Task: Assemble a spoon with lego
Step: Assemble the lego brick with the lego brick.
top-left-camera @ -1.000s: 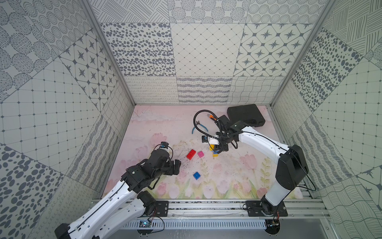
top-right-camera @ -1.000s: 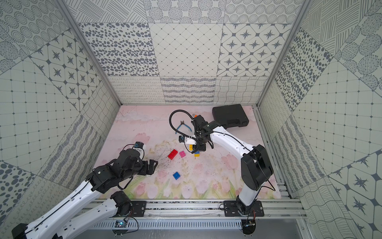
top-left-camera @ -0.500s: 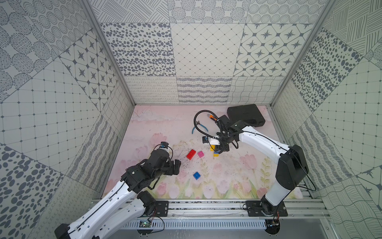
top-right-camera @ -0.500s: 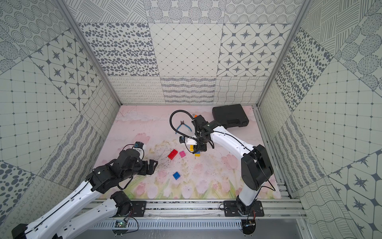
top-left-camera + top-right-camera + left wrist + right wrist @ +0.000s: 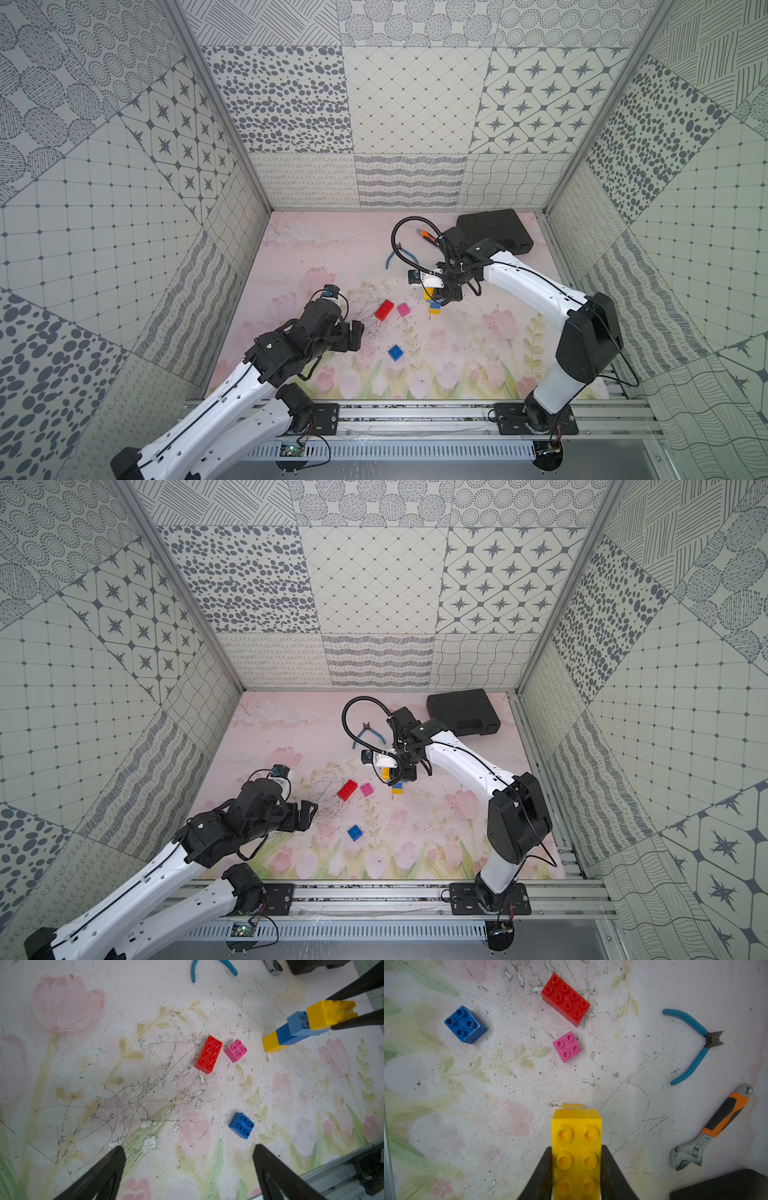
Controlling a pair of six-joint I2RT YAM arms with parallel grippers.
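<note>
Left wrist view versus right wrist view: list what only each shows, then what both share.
Only left wrist: the open left claw, light-blue brick and darker blue brick stacked under the gripped yellow brick. Only right wrist: the orange handle of the wrench and the cutting head of the pliers. Both: red brick, pink brick, loose blue brick, and the right claw shut on the yellow brick.

Tall walls (image 5: pixel 411 95) with grey dots, stars and wavy lines stand on three sides. The surface (image 5: pixel 332 249) is pale pink with painted tulips, scratched and dirty. A metal rail (image 5: pixel 415 419) runs along the front.
</note>
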